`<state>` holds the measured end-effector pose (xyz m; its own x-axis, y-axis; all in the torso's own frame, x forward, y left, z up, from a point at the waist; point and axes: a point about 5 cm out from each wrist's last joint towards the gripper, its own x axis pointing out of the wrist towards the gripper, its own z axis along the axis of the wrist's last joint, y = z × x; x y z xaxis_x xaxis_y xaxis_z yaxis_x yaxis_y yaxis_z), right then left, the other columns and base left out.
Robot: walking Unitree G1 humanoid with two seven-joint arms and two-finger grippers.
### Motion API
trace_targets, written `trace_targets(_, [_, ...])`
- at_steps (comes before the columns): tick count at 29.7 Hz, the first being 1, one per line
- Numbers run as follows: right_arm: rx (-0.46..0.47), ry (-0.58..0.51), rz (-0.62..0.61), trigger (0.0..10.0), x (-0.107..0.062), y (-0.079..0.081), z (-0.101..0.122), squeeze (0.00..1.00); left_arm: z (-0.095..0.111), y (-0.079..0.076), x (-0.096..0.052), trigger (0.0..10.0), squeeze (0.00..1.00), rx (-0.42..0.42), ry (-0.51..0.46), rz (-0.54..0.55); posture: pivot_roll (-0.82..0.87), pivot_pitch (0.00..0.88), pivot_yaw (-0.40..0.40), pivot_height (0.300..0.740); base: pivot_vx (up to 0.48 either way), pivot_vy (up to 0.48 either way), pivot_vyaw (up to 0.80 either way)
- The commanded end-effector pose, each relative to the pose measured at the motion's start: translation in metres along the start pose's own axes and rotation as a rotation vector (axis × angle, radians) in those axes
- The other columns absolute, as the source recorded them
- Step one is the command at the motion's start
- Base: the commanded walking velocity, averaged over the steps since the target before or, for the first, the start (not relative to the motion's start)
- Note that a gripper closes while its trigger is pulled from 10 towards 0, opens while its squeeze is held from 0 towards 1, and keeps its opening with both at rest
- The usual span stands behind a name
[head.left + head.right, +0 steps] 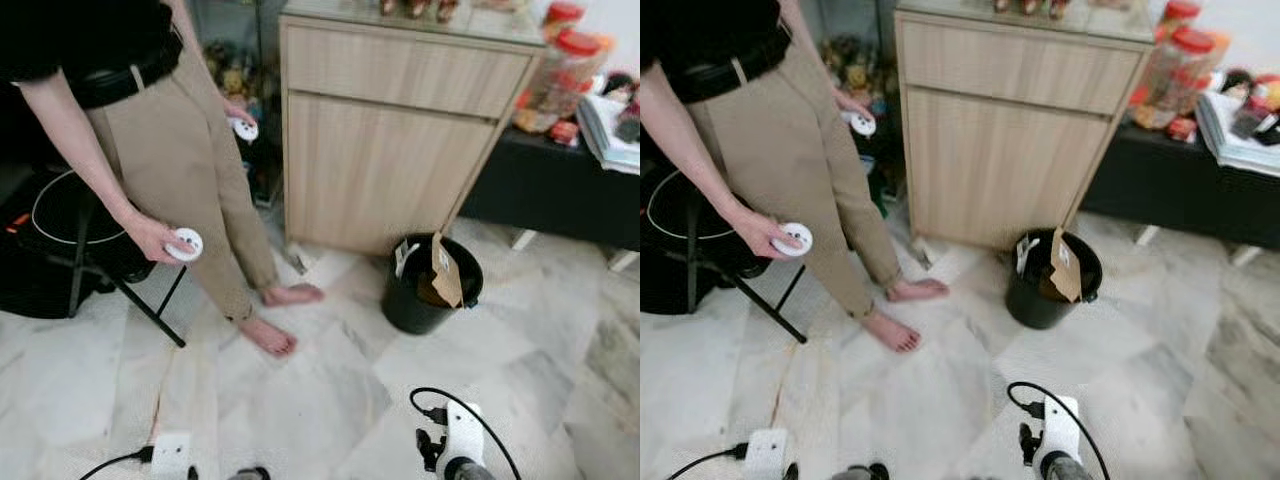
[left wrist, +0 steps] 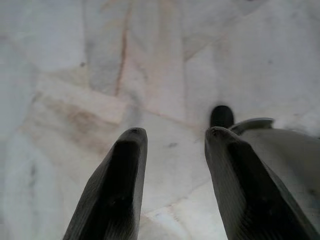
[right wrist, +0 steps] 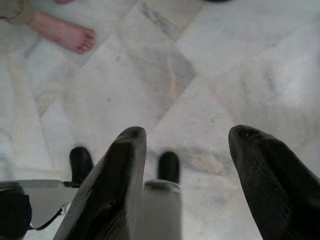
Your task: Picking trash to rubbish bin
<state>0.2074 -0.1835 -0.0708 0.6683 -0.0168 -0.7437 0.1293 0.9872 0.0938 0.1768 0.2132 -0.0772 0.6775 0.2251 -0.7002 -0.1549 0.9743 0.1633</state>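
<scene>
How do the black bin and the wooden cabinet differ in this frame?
The bin is black, round and low; the cabinet is light wood, boxy and much taller. The bin is open-topped with a brown paper bag sticking out; the cabinet's fronts are closed. Both stand on the marble floor.

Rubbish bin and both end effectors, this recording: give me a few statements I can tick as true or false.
1. The black rubbish bin stands on the floor in front of the wooden cabinet. True.
2. The bin lies tipped on its side. False: it stands upright, with brown paper trash sticking out of it.
3. The left end effector is open with nothing between its fingers. True.
4. The right end effector is clamped on a piece of trash. False: it is open and holds nothing, above the marble floor.
5. The person beside the cabinet holds a white controller in each hand. True.
</scene>
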Motion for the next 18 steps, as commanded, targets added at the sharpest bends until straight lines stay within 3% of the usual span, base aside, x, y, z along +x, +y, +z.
trace_targets(1, [0.006,0.019,-0.020,10.0,-0.0021,-0.0079,-0.0055,0.00,-0.0101,-0.0060,-0.0033,10.0,0.00,-0.012,0.035,-0.017,0.09,0.185,-0.045,0.740,0.000,0.000,0.00])
trace_targets(3, [0.003,0.019,-0.018,10.0,-0.0020,-0.0075,-0.0052,0.00,-0.0101,-0.0061,-0.0033,10.0,0.00,-0.013,0.036,-0.017,0.09,0.185,-0.046,0.740,0.000,0.000,0.00])
trace_targets(18, [-0.002,0.022,-0.014,10.0,-0.0017,-0.0066,-0.0051,0.00,-0.0099,-0.0050,-0.0032,10.0,0.00,-0.005,0.035,-0.009,0.09,0.184,-0.046,0.740,0.000,0.000,-0.78])
